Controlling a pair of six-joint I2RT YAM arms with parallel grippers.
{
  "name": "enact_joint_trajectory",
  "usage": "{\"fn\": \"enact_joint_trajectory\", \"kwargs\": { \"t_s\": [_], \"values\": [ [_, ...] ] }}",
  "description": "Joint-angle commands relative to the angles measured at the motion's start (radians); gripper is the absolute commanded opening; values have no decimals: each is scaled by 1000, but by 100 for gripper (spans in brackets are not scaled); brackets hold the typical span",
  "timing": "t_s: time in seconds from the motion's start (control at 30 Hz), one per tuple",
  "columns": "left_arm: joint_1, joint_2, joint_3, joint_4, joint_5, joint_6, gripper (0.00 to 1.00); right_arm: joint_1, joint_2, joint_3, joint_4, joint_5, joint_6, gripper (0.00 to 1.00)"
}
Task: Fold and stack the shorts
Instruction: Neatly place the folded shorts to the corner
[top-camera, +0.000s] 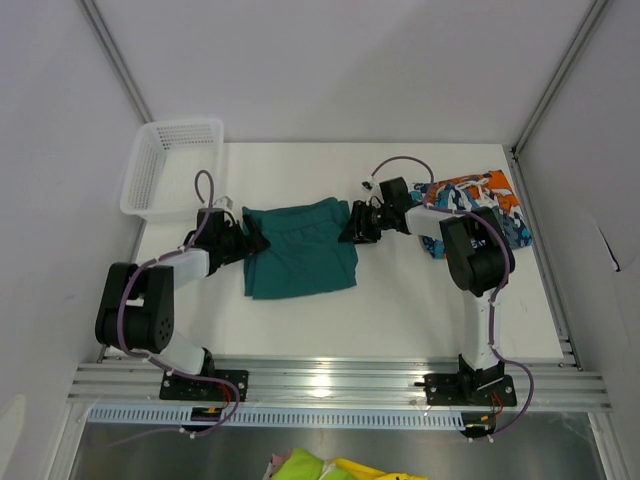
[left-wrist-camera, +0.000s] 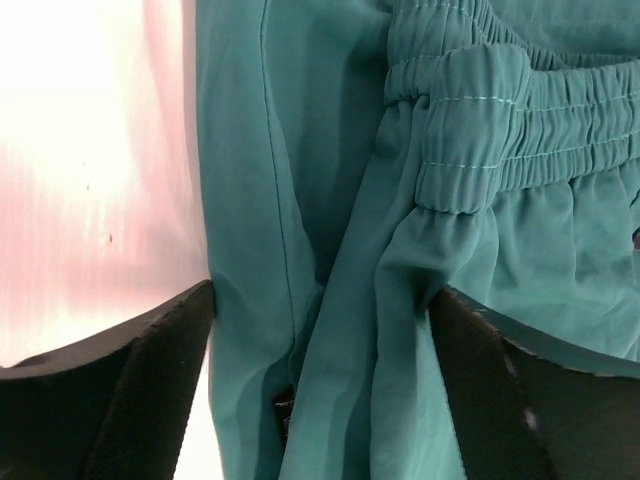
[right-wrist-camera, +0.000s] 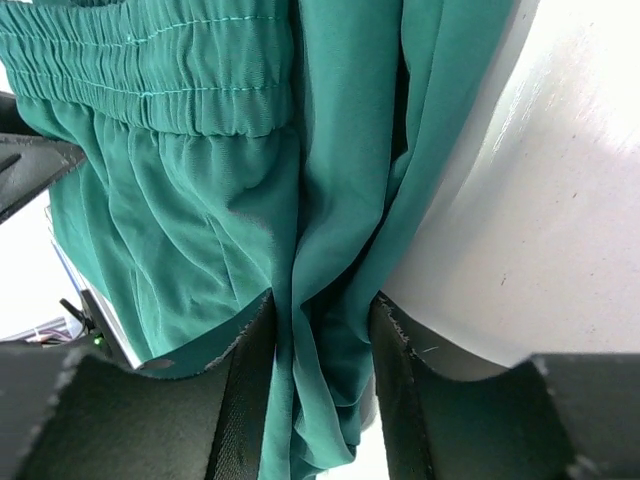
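- Teal-green shorts (top-camera: 300, 255): thin, matt cloth.
- Patchwork shorts (top-camera: 497, 198): printed cloth.
- Basket (top-camera: 182, 126): white plastic mesh.
- Table (top-camera: 400, 300): smooth, white, faintly glossy.
- Left gripper (left-wrist-camera: 320, 292) pads: black, rough.

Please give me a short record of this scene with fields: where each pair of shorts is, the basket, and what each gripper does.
teal shorts: lying flat at table centre
patchwork shorts: far right, partly behind right arm
basket: far left corner
left gripper: open, astride teal shorts' left edge
right gripper: closing on fold at their right edge
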Motion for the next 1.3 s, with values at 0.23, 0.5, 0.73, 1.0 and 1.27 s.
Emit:
{"fn": "enact_joint_trajectory", "kwargs": {
  "t_s": [0.23,0.5,0.73,1.0,1.27],
  "values": [
    [-6,63,37,-17,56,18,50,15,6,-19,22,-7,-11,40],
    [-45,81,72,-53,14,38,25,32,-20,-22,22,37,-3,22],
    [-112,63,88,-66,-30,32,0,50,-53,-20,-23,115,-3,0],
    [-264,-8,236,-252,-169,-20,0,13,-143,39,-214,341,-49,0],
    [-433,109,459,-430,-353,-94,0,45,-224,113,-358,444,-77,0]
  ]
}}
